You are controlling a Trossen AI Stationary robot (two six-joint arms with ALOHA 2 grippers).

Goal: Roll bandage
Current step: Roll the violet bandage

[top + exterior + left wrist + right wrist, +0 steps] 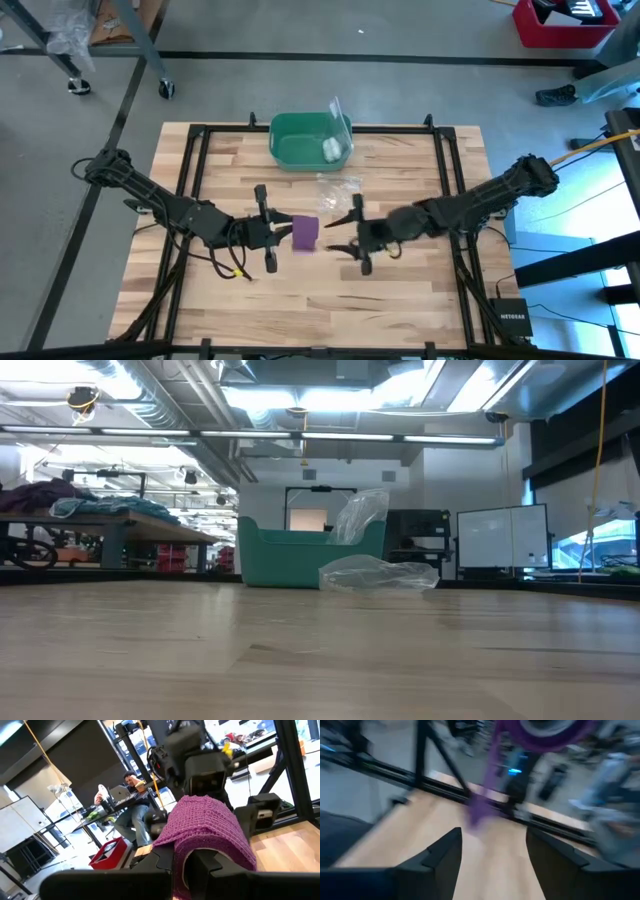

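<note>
Item: purple soft knit fabric bandage [305, 233], partly wound, at centre frame in the high view above the pale wooden slatted surface [400, 300]. Left claw [270, 232] pinches narrow on the wound part; a loose tail hangs down, its long axis roughly vertical. Right claw [357, 234], just right of it, stands wide and empty. Step judged: regrasp between winds; next calls for catching the tail.
</note>
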